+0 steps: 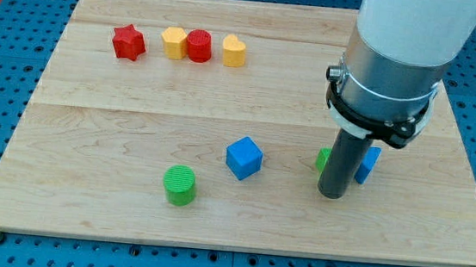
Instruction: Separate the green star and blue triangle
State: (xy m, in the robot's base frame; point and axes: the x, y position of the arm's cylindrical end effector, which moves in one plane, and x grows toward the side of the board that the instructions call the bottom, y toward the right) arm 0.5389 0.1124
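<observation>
Two blocks, green star (323,159) and blue triangle (368,163), flank my tip (331,194).

The arm's housing is a broad white cylinder; below it sits a grey metal collar ringed by a black clamp band with a small screw lug at its left; beneath the collar a straight dark rod descends to my tip (333,195).

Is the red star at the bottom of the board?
No, the red star lies near the wooden board's top left, beside yellow and red blocks.
</observation>
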